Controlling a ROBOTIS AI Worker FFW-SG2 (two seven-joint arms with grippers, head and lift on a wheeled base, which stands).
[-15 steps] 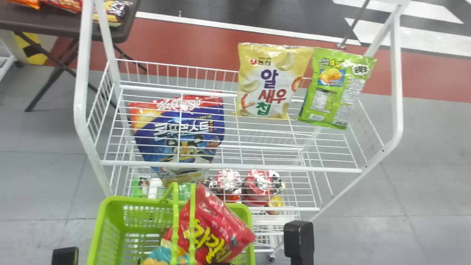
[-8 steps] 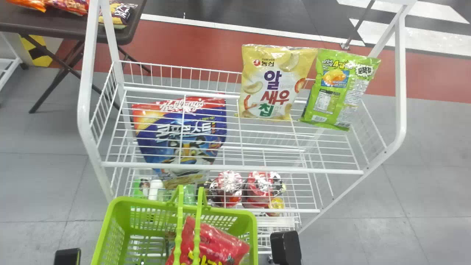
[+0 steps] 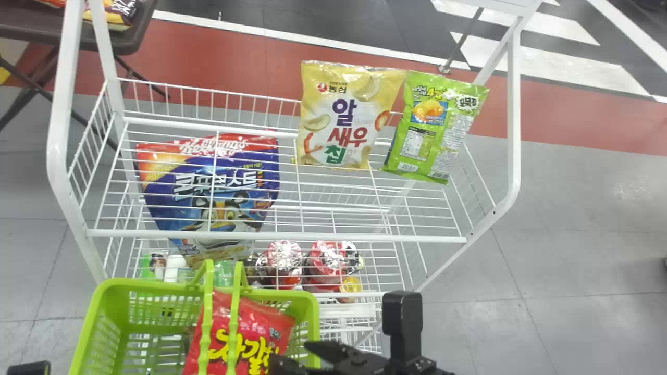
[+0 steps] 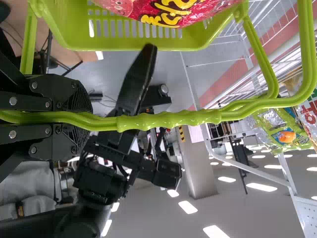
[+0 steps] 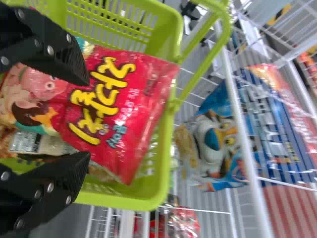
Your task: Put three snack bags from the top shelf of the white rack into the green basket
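Grey floor (image 3: 563, 213), seam-lined; red band (image 3: 224, 57) across twelve o'clock; white stripes (image 3: 547, 67) at two; dark folding table (image 3: 36, 28) at ten; ceiling lights (image 4: 261, 187) lit; grey pillar (image 4: 195, 163).

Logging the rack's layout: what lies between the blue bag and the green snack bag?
In the head view, the yellow snack bag shows between the blue bag and the green snack bag.
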